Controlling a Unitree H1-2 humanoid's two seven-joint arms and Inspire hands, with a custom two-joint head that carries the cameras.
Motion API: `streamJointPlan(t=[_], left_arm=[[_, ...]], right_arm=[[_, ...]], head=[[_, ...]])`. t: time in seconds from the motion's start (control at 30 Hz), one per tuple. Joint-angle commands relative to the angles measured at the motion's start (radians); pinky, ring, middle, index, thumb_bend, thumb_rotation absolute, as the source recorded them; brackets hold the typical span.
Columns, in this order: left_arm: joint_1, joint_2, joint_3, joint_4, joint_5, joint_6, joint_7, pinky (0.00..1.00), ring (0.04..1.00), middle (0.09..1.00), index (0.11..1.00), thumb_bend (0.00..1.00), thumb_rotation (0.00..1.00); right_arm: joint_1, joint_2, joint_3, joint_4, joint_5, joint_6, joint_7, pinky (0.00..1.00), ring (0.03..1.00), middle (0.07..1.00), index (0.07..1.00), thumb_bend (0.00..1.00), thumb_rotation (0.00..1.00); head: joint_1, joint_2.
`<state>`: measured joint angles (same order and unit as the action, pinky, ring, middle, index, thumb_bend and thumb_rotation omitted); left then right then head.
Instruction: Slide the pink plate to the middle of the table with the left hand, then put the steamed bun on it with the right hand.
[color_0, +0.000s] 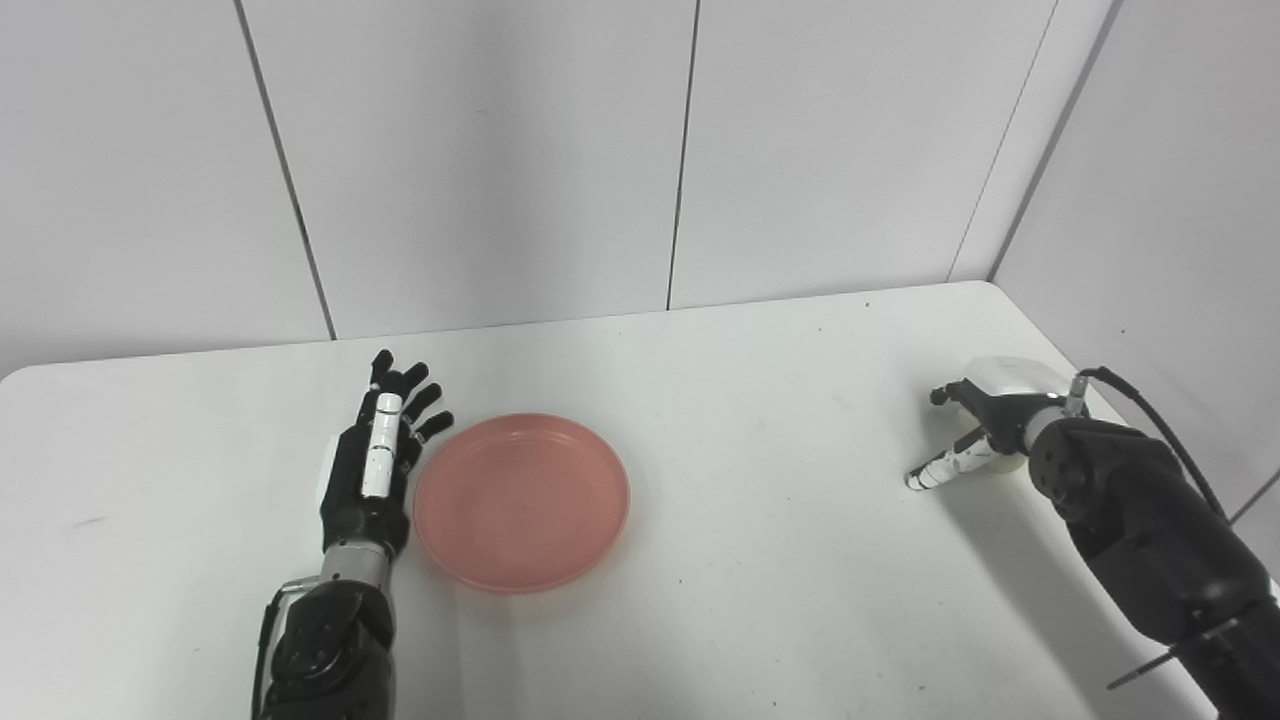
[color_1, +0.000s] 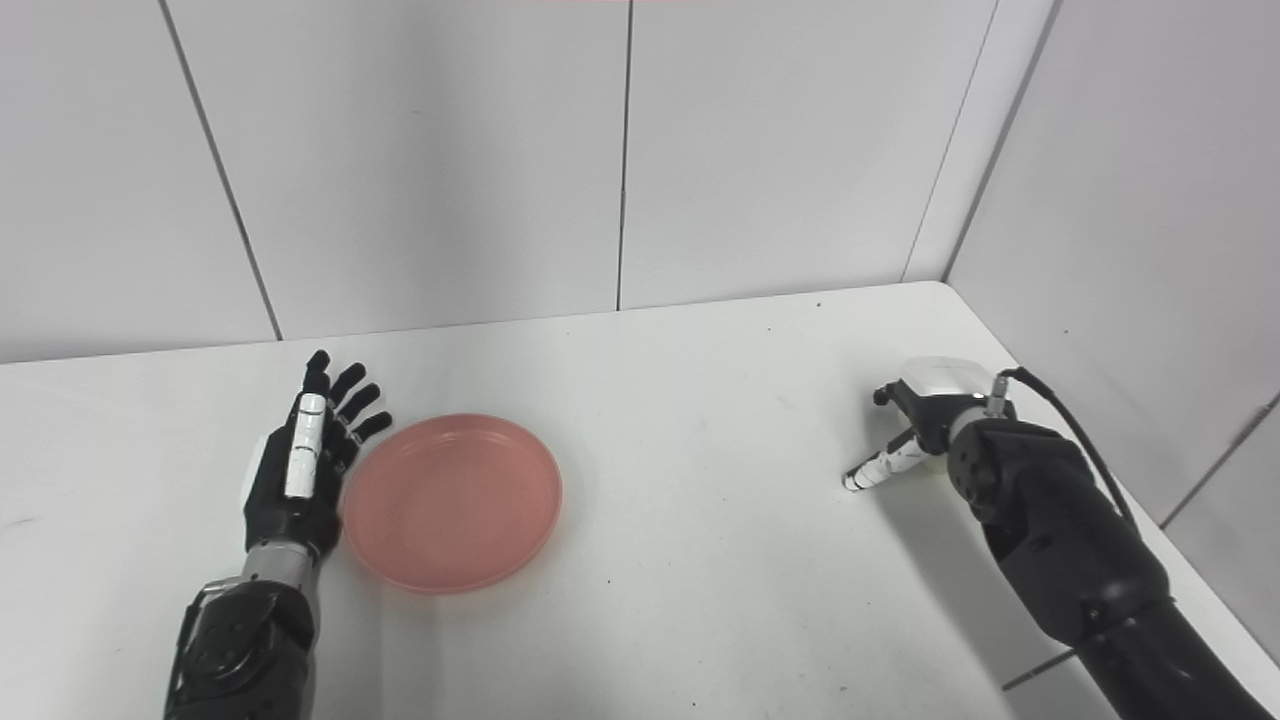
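Left hand (color_0: 375, 455) is lying open just left of the plate (color_0: 521, 500); right hand (color_0: 985, 425) is curling over the soft-looking bun (color_0: 1010, 378), grip unclear; cup its sides gently.

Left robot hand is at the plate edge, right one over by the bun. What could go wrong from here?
1. The left robot hand lies open beside the pink plate, only at its rim; a push may spin the plate instead of sliding it.
2. The steamed bun sits near the table's right edge; a nudge from the right robot hand could knock it off.
3. That hand hides the bun, so its grip is unclear.
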<state>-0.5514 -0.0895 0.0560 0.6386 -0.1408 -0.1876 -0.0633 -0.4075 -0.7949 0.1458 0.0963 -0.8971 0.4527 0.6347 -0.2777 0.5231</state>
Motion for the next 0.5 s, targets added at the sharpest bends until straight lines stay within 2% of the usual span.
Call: streamJointPlan(t=[0.0, 0.17, 0.23, 0.27, 0.3, 0.37, 0.4, 0.43, 0.47], left_arm=[[0.016, -0.001, 0.001, 0.039, -0.003, 0.035, 0.002, 0.77, 0.877, 0.911, 1.0, 0.7, 0.82], [0.016, -0.001, 0.003, 0.042, -0.012, 0.034, -0.007, 0.79, 0.885, 0.915, 1.0, 0.71, 0.82], [0.016, -0.001, 0.004, 0.042, -0.011, 0.035, -0.005, 0.79, 0.883, 0.913, 1.0, 0.71, 0.82], [0.016, -0.001, 0.004, 0.043, -0.011, 0.034, -0.005, 0.78, 0.88, 0.911, 1.0, 0.7, 0.82], [0.016, -0.001, 0.004, 0.044, -0.011, 0.033, -0.005, 0.78, 0.879, 0.91, 1.0, 0.7, 0.82], [0.015, -0.001, 0.005, 0.045, -0.013, 0.033, -0.008, 0.78, 0.878, 0.909, 1.0, 0.71, 0.81], [0.015, -0.001, 0.005, 0.045, -0.013, 0.034, -0.007, 0.78, 0.878, 0.909, 1.0, 0.71, 0.81], [0.015, -0.001, 0.005, 0.045, -0.013, 0.034, -0.007, 0.77, 0.878, 0.908, 1.0, 0.71, 0.81], [0.015, 0.0, 0.005, 0.044, -0.012, 0.035, -0.007, 0.77, 0.878, 0.909, 1.0, 0.71, 0.81]], right_arm=[[-0.005, -0.04, -0.017, -0.027, 0.005, 0.014, 0.004, 0.64, 0.816, 0.871, 0.836, 1.0, 0.49], [-0.003, -0.052, -0.027, -0.043, 0.003, 0.016, 0.033, 0.63, 0.809, 0.874, 0.82, 1.0, 0.48], [-0.004, -0.056, -0.031, -0.049, -0.011, 0.017, 0.053, 0.63, 0.803, 0.861, 0.808, 1.0, 0.44], [-0.008, -0.059, -0.027, -0.047, -0.022, 0.017, 0.063, 0.57, 0.705, 0.774, 0.794, 0.93, 0.31], [-0.011, -0.061, -0.025, -0.045, -0.03, 0.017, 0.071, 0.54, 0.668, 0.742, 0.79, 0.9, 0.26], [-0.013, -0.054, -0.04, -0.04, -0.069, 0.017, 0.073, 0.32, 0.398, 0.527, 0.712, 0.63, 0.05], [-0.013, -0.054, -0.042, -0.037, -0.079, 0.017, 0.068, 0.34, 0.427, 0.521, 0.667, 0.61, 0.04], [-0.013, -0.058, -0.04, -0.036, -0.083, 0.017, 0.063, 0.39, 0.486, 0.51, 0.58, 0.57, 0.02], [-0.013, -0.06, -0.037, -0.036, -0.085, 0.016, 0.061, 0.5, 0.588, 0.594, 0.535, 0.55, 0.07]], head=[[0.001, 0.0], [0.001, 0.002], [0.001, 0.002], [0.001, 0.004], [0.001, 0.004], [0.002, 0.004], [0.004, 0.005], [0.004, 0.006], [0.004, 0.007]])
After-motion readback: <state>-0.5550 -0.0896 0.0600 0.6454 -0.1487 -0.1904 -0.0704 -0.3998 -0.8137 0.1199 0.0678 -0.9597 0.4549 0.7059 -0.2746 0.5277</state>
